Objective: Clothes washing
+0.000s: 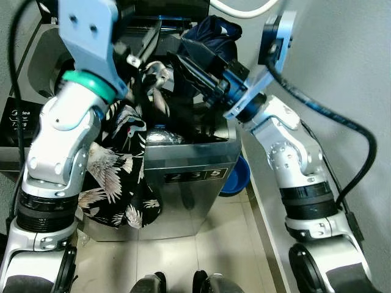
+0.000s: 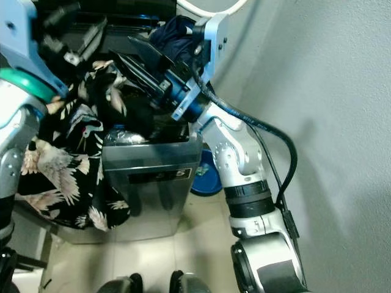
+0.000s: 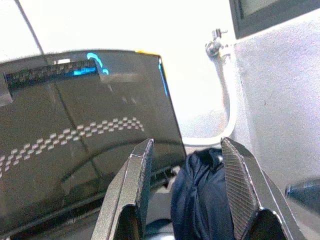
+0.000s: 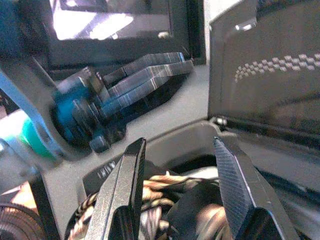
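Our view down onto the grey top-loading washing machine [image 1: 183, 177] is largely blocked by our own silver arms, so most of its opening is hidden, and the numbers on its front panel are hard to read. A black garment printed with pale cranes [image 1: 116, 177] spills over the machine's front rim and hangs down its side, below our left arm. A dark navy garment [image 1: 211, 33] is bunched at the back of the opening, near the raised dark lid [image 3: 75, 130]. Our left gripper [image 3: 187, 180] hangs with its fingers spread and empty, the navy cloth just beyond them. Our right gripper [image 4: 180, 185] is likewise parted and holding nothing, poised above the crane-print cloth in the drum. A grey wall [image 2: 330, 91] stands close on our right, leaving little room beside the machine, where a blue basin [image 1: 235, 177] sits on the pale tiled floor [image 1: 220, 244].
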Robot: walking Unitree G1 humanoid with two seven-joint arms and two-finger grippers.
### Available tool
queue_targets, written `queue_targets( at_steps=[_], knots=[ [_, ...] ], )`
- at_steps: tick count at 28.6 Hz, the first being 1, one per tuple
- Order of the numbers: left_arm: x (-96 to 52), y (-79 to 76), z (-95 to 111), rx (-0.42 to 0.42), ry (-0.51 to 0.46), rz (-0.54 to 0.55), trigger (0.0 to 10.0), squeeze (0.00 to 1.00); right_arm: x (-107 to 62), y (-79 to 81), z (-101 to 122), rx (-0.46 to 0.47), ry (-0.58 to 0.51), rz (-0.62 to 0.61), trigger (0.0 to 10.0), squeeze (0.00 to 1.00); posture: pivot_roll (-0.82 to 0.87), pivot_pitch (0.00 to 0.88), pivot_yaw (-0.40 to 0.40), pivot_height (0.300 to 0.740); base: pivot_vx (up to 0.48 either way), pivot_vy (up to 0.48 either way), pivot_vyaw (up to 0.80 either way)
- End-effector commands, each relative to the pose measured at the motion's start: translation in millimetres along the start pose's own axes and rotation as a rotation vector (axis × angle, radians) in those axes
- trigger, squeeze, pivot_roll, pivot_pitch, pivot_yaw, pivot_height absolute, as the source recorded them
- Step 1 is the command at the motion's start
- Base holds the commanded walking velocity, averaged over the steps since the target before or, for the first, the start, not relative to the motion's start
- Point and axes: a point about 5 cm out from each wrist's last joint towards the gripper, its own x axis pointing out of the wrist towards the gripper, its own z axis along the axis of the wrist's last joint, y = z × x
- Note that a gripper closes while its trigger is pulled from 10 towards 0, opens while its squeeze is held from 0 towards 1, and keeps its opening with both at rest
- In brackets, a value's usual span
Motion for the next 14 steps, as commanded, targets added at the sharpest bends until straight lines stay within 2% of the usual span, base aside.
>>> queue_targets(
  at_steps=[1, 3, 7, 9, 14],
  knots=[
    [-0.2, 4.0, 5.6, 0.01, -0.022, 0.028, 10.0, 0.0, -4.1, -2.9, -6.8, -0.035, 0.045, -0.03, 10.0, 0.0, 0.02, 0.15, -0.007, 0.74, 0.0, 0.0, 0.0],
    [-2.3, 23.5, 5.1, 0.0, -0.005, 0.164, 10.0, 0.0, -16.5, -27.6, -20.7, -0.141, 0.13, -0.256, 10.0, 0.0, 0.02, 0.144, -0.007, 0.74, 0.0, 0.0, 0.0],
    [-4.3, 26.6, 3.2, -0.001, 0.002, 0.2, 10.0, 0.0, -19.3, -26.0, -21.4, -0.148, 0.147, -0.234, 10.0, 0.0, 0.02, 0.143, -0.008, 0.74, 0.0, 0.0, 0.0],
    [-6.1, 24.1, 1.8, 0.018, 0.001, 0.192, 10.0, 0.0, -23.6, -14.2, -22.3, -0.119, 0.167, -0.15, 10.0, 0.0, 0.02, 0.138, -0.006, 0.74, 0.0, 0.0, 0.0],
    [-8.5, 21.9, -3.8, 0.011, 0.019, 0.201, 10.0, 0.0, -28.5, 0.6, -25.6, -0.086, 0.19, -0.05, 10.0, 0.0, 0.02, 0.134, -0.006, 0.74, 0.0, 0.0, 0.0]
  ],
)
